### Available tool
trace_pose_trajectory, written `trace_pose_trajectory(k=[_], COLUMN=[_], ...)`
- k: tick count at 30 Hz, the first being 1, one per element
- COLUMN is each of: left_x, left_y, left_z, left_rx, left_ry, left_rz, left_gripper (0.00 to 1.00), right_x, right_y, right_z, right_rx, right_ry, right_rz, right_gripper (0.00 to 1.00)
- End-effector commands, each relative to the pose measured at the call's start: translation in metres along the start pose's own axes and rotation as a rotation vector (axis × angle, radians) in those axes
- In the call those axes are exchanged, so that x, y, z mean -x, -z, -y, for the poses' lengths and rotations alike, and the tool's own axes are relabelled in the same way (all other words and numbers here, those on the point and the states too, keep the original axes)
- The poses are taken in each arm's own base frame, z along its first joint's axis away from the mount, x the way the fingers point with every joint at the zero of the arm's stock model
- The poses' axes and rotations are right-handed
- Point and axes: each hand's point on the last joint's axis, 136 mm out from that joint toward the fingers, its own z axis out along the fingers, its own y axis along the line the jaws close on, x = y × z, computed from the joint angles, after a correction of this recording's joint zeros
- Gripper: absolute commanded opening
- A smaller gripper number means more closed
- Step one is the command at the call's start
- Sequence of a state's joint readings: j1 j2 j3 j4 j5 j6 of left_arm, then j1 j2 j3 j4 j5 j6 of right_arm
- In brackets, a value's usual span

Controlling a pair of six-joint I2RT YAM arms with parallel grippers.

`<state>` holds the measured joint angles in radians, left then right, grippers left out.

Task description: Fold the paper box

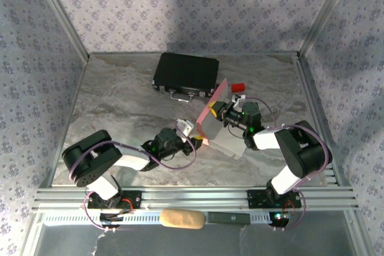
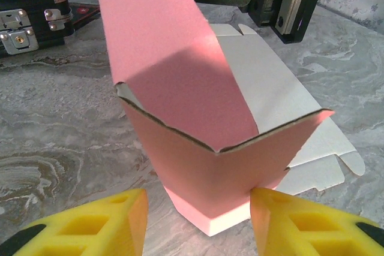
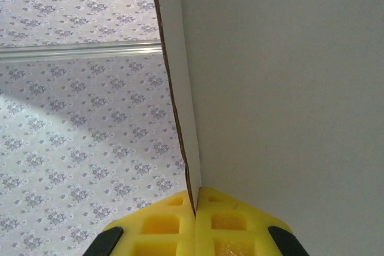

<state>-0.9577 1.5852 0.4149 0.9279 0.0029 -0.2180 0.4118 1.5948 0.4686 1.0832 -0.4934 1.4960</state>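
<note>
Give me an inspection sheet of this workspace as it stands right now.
Surface: grey marble-patterned table, no spills seen.
Job's things: pink card paper box, part folded, one panel upright, pale inside showing.
Clutter: black hard case with metal latches at the rear; small red block to its right; tan oblong object on the front rail.
Grippers: left gripper open, straddling the box's folded corner; right gripper shut on the box's edge.
Cables: purple cables looped along both arms.
Surroundings: floral-patterned walls, aluminium frame.
</note>
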Motion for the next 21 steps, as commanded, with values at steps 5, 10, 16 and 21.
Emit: trace_pose_trajectory(k=[5, 10, 16, 21], left_x=[0.031, 0.032, 0.041, 0.037], left_y=[-0.004, 0.003, 0.011, 0.013], left_z=[-0.003, -0.014, -0.022, -0.033], left_rx=[0.063, 0.130, 0.173, 0.191], left_ry=[0.022, 0.019, 0.008, 0.015], left_rz=[0.100, 0.107, 0.126, 0.108], left_gripper=[0.48, 0.47, 0.44, 0.37], right_x=[-0.008, -0.011, -0.013, -0.013], right_y=[0.003, -0.003, -0.020, -0.027], right_z=[-0.001, -0.008, -0.021, -0.018], right_rx=[0.046, 0.064, 0.106, 0.103], right_ry=[0.012, 0.010, -0.006, -0.020], right_rz=[-0.018, -0.021, -0.021, -0.021], right_gripper=[0.00, 0.00, 0.00, 0.00])
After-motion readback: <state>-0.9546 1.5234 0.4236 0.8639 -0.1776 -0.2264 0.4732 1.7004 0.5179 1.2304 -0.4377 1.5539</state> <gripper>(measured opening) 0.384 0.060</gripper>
